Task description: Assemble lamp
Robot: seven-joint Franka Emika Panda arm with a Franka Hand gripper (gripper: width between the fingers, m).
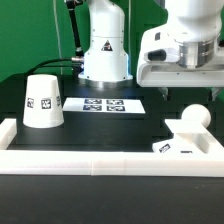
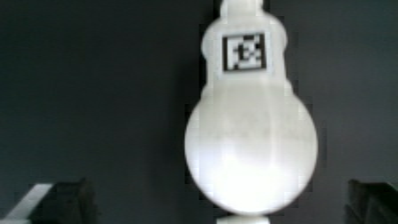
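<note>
White lamp parts are lying unjoined, so assembly is barely beginning: the gripper (image 2: pixel 214 203) is hovering spread and empty over the bulb post (image 2: pixel 249 130) lying beside the rail (image 1: pixel 100 160), the shade (image 1: pixel 41 101) is standing well apart, and what looks like the base is showing at the rail's corner.

Bulb post (image 2: pixel 254 130): blurred in the wrist view; one end is cut off by the edge. Fingertips (image 2: pixel 54 203): cut off at the corners.
</note>
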